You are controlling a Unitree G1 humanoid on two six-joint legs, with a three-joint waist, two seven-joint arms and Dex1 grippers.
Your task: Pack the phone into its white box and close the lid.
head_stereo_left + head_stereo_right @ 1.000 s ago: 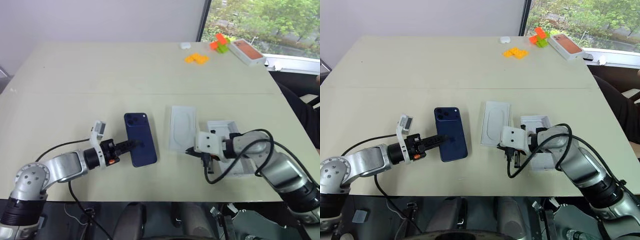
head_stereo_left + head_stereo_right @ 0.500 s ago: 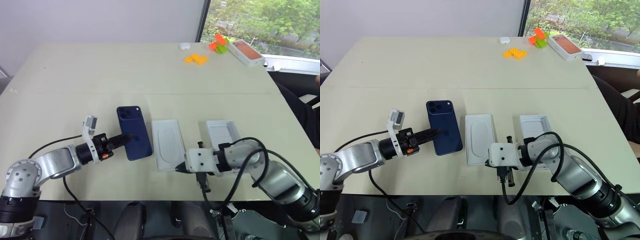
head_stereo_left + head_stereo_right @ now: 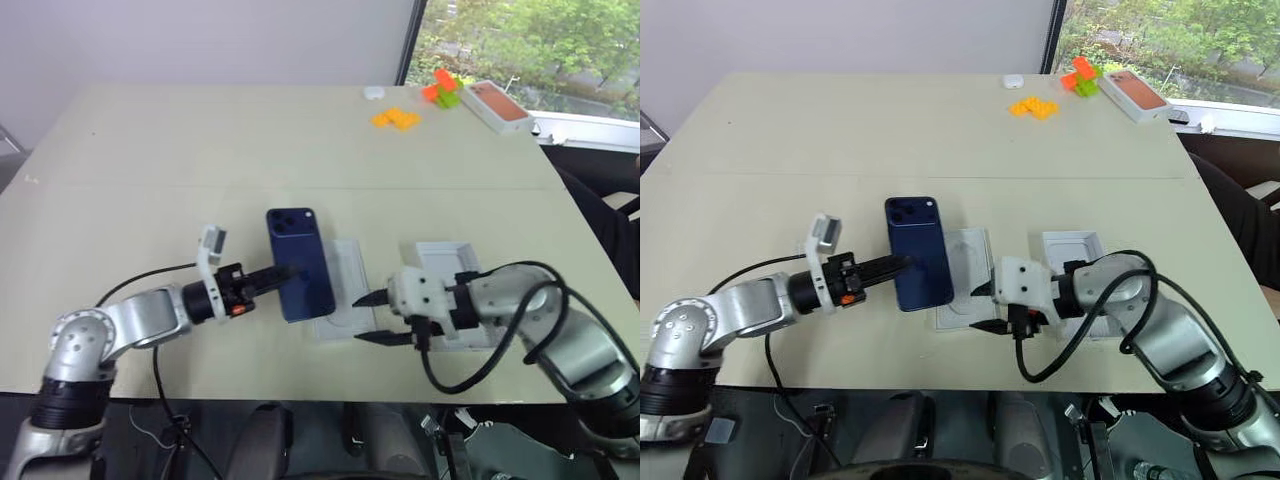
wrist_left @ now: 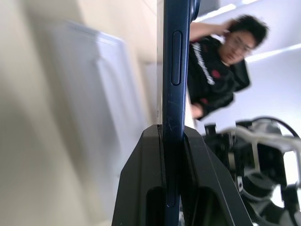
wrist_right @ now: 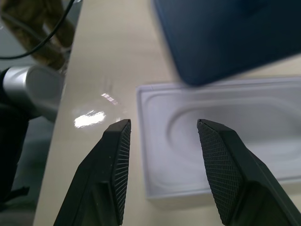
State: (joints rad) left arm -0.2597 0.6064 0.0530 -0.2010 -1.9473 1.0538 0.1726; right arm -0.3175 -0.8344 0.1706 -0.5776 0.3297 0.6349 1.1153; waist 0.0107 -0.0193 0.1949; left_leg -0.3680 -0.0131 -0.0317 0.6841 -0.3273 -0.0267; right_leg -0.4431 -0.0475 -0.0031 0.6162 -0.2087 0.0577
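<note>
Phone: dark blue, pinched at its edge by the left gripper, raised partly over the white moulded insert. White box: on the table, right of the insert. Right gripper: fingers parted, empty, at the insert's near end. Advice: keep the phone level, carry it over the insert, align with the insert before lowering.

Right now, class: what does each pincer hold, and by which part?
The left pincer grips the phone by one long edge, near the middle of its length. The right pincer is open and holds nothing.
</note>
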